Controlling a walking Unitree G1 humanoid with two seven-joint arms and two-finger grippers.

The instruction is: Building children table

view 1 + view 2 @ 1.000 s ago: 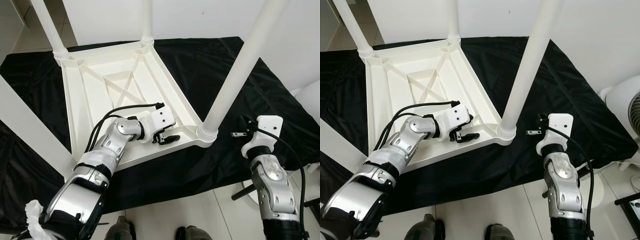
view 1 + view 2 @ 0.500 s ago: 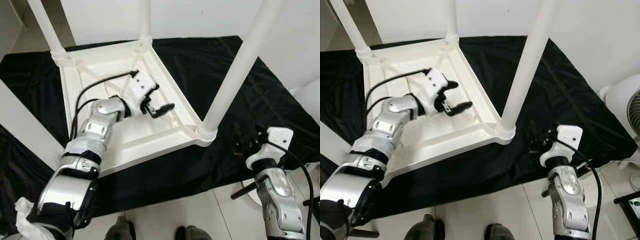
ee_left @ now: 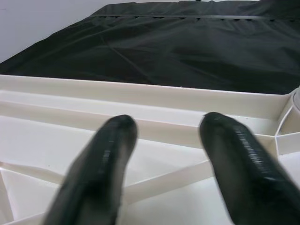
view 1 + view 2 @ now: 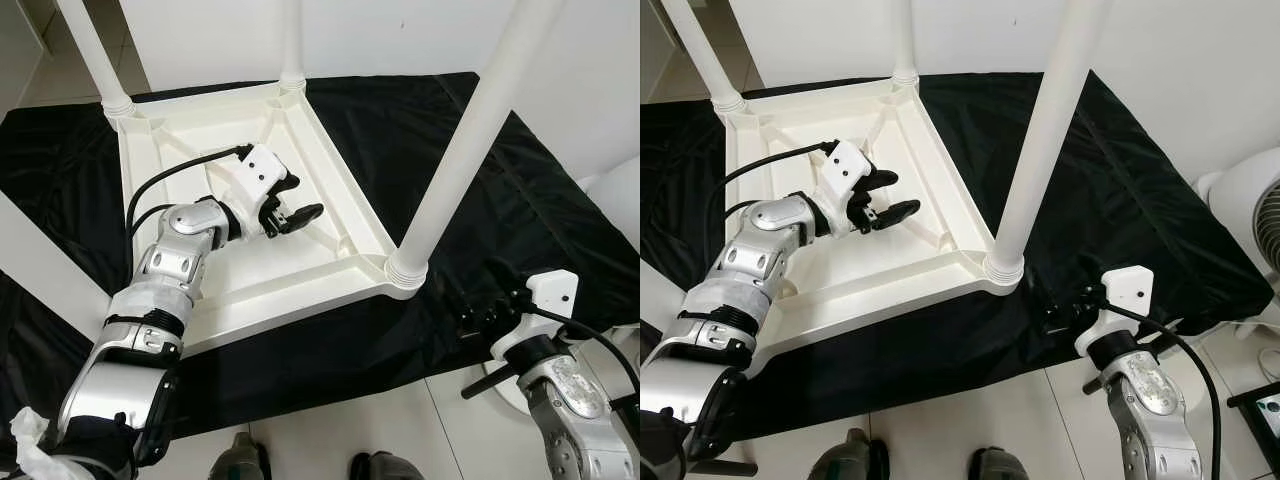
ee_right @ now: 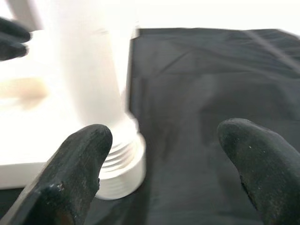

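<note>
The white children's table (image 4: 200,250) lies upside down on a black cloth (image 4: 480,200) spread over a work table, ribbed underside facing up, with 4 white legs (image 4: 470,130) standing up from its corners. The left gripper (image 4: 290,212) hovers over the middle of that underside, its 2 black fingers (image 3: 101,164) spread apart and holding nothing. The right gripper (image 4: 485,315) sits low over the cloth, just beside the nearest leg's threaded base (image 5: 119,164), fingers also wide apart and empty. A white fan (image 4: 1250,210) stands off to the right.
</note>
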